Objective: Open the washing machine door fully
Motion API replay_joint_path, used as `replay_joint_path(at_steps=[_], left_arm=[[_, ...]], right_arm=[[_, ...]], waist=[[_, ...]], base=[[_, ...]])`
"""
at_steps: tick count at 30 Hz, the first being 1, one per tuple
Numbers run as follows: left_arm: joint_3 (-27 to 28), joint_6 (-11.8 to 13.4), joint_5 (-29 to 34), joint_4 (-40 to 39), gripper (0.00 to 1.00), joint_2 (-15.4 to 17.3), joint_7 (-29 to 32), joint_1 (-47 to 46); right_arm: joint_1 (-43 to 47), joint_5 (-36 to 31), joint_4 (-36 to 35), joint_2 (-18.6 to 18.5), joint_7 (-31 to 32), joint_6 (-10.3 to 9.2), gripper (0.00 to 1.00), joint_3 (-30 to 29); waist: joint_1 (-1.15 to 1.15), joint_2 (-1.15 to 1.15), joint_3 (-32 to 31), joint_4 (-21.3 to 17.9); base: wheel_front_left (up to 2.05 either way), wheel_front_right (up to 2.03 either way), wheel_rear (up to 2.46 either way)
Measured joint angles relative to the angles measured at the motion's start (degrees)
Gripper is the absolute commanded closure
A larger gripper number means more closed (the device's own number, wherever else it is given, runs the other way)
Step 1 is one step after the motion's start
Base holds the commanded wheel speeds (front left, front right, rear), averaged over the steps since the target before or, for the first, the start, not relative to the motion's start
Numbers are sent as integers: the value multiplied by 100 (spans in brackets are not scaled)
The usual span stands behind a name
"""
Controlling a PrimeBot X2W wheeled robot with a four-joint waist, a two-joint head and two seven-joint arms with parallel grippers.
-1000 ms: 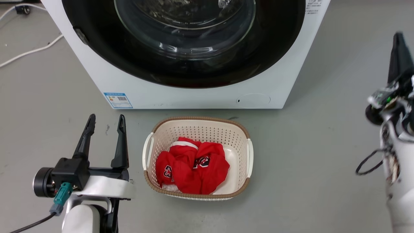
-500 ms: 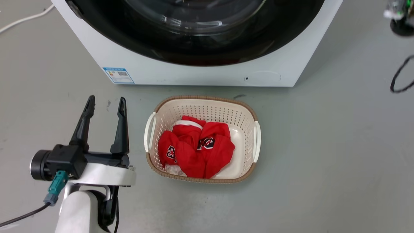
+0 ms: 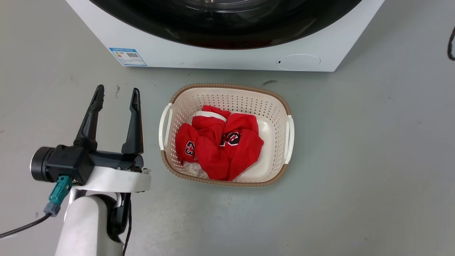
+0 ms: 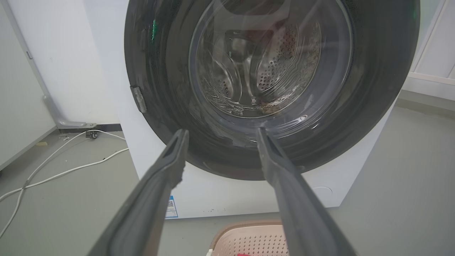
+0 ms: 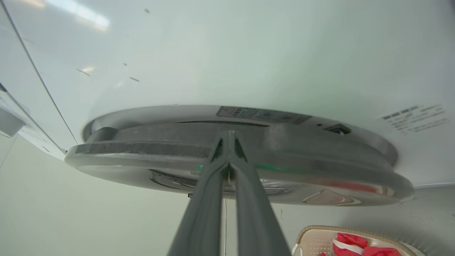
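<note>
The washing machine door (image 3: 249, 33) is a glossy black round with a clear glass bowl, and its lower edge shows at the top of the head view. It lies shut against the white machine (image 3: 213, 58) in the left wrist view, door (image 4: 376, 89). My left gripper (image 3: 117, 89) hovers open and empty over the floor left of the basket, its fingers framing the door, left gripper (image 4: 222, 131). In the right wrist view my right gripper (image 5: 228, 134) is shut, its tips resting at the door's side rim (image 5: 320, 167), seen edge-on.
A cream basket (image 3: 227, 89) with red clothing (image 3: 220, 149) stands on the grey floor right in front of the machine. White cables (image 4: 71, 170) trail over the floor left of the machine. A black cable loop (image 3: 450, 46) hangs at the head view's right edge.
The head view has tilted down, so machine and basket sit higher in it. My right arm moved out of that view's right side. The left gripper stayed open in place.
</note>
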Motion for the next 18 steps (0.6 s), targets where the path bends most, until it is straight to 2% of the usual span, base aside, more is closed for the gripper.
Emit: replay_joint_path(at_steps=[6,18], left_arm=[[-38,0,-27,9,0,8,0,-20],[-157,0,-38,80,0,29,0,-64]], right_arm=[[-214,-81,151,9,138,0,100,12],[-294,-58,212,71,978,-1,100,-57]], waist=[[0,0,106,27],[0,0,45,98]], base=[[0,0,0],[0,0,0]])
